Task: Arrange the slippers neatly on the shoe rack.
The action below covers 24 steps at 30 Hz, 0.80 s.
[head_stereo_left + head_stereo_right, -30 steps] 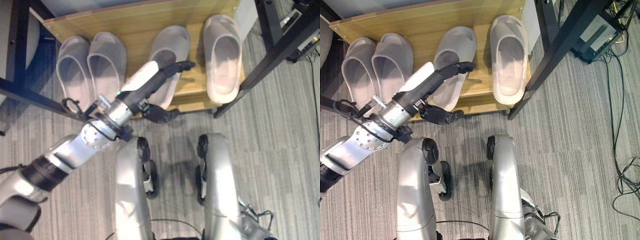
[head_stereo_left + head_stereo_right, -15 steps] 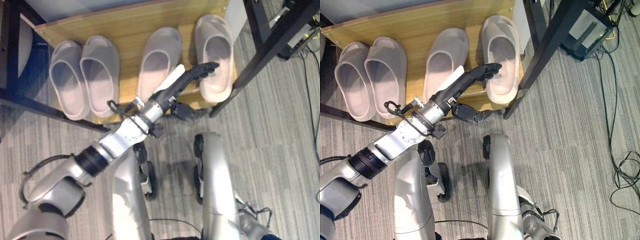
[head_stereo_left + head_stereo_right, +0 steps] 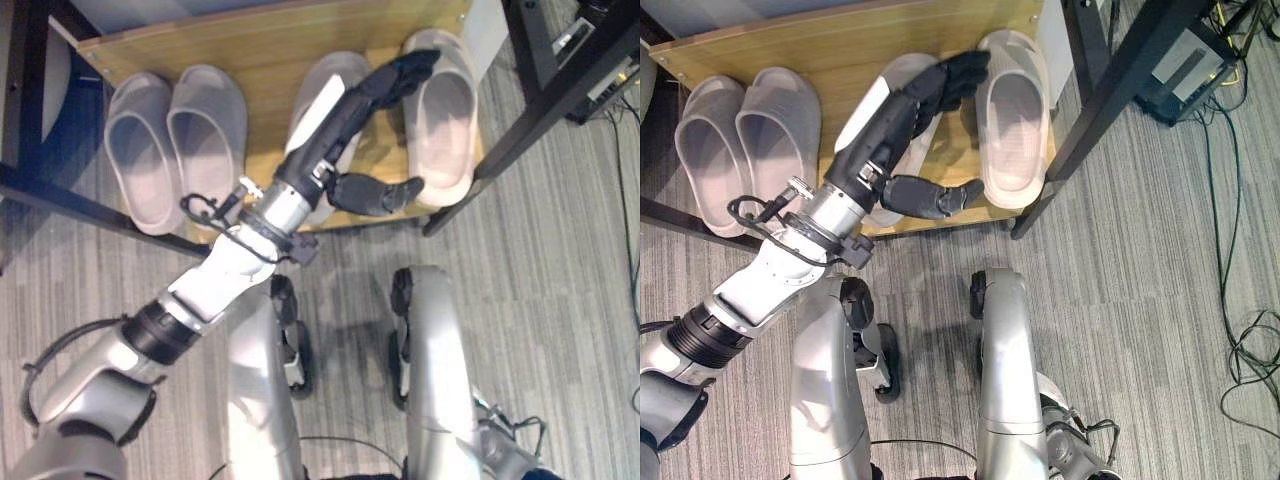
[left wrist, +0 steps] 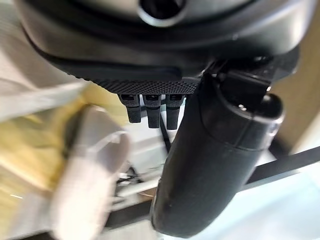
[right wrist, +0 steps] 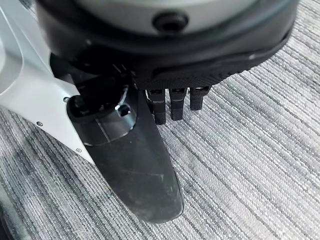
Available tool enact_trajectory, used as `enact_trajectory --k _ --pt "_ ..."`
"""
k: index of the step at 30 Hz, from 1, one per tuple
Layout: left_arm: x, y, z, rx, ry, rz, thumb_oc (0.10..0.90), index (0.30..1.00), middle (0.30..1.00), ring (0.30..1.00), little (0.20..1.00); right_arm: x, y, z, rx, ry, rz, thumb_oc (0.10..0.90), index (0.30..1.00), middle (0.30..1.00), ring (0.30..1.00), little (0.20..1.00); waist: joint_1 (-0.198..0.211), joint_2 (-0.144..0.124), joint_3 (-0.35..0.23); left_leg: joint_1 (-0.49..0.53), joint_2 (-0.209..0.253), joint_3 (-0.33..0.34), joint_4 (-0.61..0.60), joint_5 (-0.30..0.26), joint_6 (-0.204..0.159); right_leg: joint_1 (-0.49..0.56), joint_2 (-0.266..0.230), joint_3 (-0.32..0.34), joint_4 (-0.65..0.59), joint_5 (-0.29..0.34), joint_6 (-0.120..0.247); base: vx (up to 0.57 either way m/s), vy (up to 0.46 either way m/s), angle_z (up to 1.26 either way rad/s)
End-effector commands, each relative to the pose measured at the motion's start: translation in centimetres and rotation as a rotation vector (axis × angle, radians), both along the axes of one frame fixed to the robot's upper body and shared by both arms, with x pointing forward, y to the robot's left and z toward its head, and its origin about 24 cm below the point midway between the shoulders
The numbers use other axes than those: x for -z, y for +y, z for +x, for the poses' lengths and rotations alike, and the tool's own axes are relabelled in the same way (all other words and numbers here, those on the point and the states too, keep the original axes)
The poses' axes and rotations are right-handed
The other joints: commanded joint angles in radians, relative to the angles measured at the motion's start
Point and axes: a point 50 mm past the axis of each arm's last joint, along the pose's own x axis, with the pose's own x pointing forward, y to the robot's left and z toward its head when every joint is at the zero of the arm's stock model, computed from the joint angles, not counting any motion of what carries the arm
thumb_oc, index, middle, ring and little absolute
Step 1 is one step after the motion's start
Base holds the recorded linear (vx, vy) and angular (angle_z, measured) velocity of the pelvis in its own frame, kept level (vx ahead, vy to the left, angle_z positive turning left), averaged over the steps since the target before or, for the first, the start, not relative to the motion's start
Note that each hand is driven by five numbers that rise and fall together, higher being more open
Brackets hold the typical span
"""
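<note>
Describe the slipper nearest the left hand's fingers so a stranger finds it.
Look at the wooden shoe rack holding four grey slippers in a row. It is the rightmost slipper, by the black table leg; it lies apart from the others.

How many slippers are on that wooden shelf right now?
4. Two sit side by side at the rack's left end: the outer slipper and the one beside it. The third slipper lies partly under the left hand; the fourth slipper lies rightmost.

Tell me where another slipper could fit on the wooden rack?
Bare wood on the shoe rack lies behind all four toes. The left pair sits touching. The gap between the right two slippers is crowded by the left hand.
</note>
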Motion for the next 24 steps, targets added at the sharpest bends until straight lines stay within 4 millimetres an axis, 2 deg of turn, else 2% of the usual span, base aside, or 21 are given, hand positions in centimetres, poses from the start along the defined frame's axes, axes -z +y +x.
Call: enact_trajectory --k 1,4,5,8,9,12,14,18,24 --pt "-5.4 -0.3 -4.3 0.214 -0.248 -0.154 0.8 0.9 0.9 0.9 0.9 0.7 -0.5 -1.4 0.052 0.05 0.016 0.8 0.9 0.9 0.9 0.9 0.022 -0.004 -0.032 0.08 -0.035 -0.083 0.005 -0.1 0.04 -0.015 -0.016 0.028 -0.019 0.107 -0.051 0.0 0.0 0.0" --pt "-5.5 -0.1 -4.4 0.205 -0.264 -0.138 0.8 0.9 0.9 0.9 0.9 0.8 -0.6 -1.4 0.054 0.054 0.016 0.8 0.9 0.9 0.9 0.9 0.024 -0.003 -0.032 0.08 -0.036 -0.085 0.006 -0.101 0.039 -0.014 -0.015 0.029 -0.018 0.105 -0.052 0.0 0.0 0.0" --pt "-5.3 0.5 -3.9 0.127 -0.286 -0.037 0.8 0.9 0.9 0.9 0.9 0.9 -0.7 -1.4 0.062 0.061 0.012 0.8 0.9 0.9 0.9 0.9 0.031 0.005 -0.032 0.08 -0.035 -0.085 0.006 -0.099 0.039 -0.012 -0.015 0.029 -0.02 0.108 -0.053 0.0 0.0 0.0" --pt "-4.7 0.9 -3.7 0.091 -0.287 0.096 0.8 0.9 0.9 0.9 0.9 1.0 -0.7 -1.6 0.067 0.073 0.01 0.8 0.9 0.9 0.9 0.9 0.034 0.01 -0.032 0.08 -0.034 -0.085 0.004 -0.097 0.039 -0.012 -0.015 0.032 -0.022 0.11 -0.052 0.0 0.0 0.0" --pt "-4.3 1.4 -3.4 0.045 -0.293 0.204 0.8 0.9 0.9 0.9 0.9 1.1 -0.5 -1.6 0.072 0.077 0.026 0.8 0.9 0.9 0.9 0.9 0.037 0.015 -0.032 0.08 -0.033 -0.085 0.005 -0.097 0.039 -0.011 -0.014 0.032 -0.02 0.11 -0.051 0.0 0.0 0.0" --pt "-4.0 2.1 -2.8 -0.02 -0.298 0.268 0.8 0.9 0.9 0.9 0.9 1.1 -0.5 -1.5 0.073 0.072 0.024 0.8 0.9 0.9 0.9 0.9 0.039 0.019 -0.032 0.08 -0.033 -0.085 0.003 -0.096 0.04 -0.01 -0.016 0.031 -0.021 0.11 -0.053 0.0 0.0 0.0" --pt "-3.7 3.3 -1.8 -0.169 -0.366 0.401 0.8 0.9 0.9 0.9 0.9 1.1 -0.6 -1.4 0.077 0.066 0.017 0.8 0.9 0.9 0.9 0.9 0.044 0.024 -0.032 0.08 -0.033 -0.085 0.001 -0.094 0.042 -0.006 -0.021 0.027 -0.023 0.11 -0.052 0.0 0.0 0.0" --pt "-3.7 4.0 -1.2 -0.275 -0.432 0.497 0.8 0.9 0.9 0.9 0.9 1.1 -0.7 -1.5 0.091 0.058 0.018 0.8 0.9 0.9 0.9 0.9 0.05 0.027 -0.032 0.08 -0.034 -0.084 -0.002 -0.092 0.044 -0.006 -0.023 0.022 -0.026 0.109 -0.05 0.0 0.0 0.0" --pt "-3.3 3.7 -0.9 -0.274 -0.438 0.569 0.8 0.9 0.9 0.9 0.9 1.0 -0.7 -1.3 0.087 0.048 0.013 0.8 0.9 0.9 0.9 0.9 0.049 0.028 -0.032 0.08 -0.034 -0.081 0.002 -0.093 0.048 -0.005 -0.02 0.025 -0.022 0.11 -0.047 0.0 0.0 0.0"
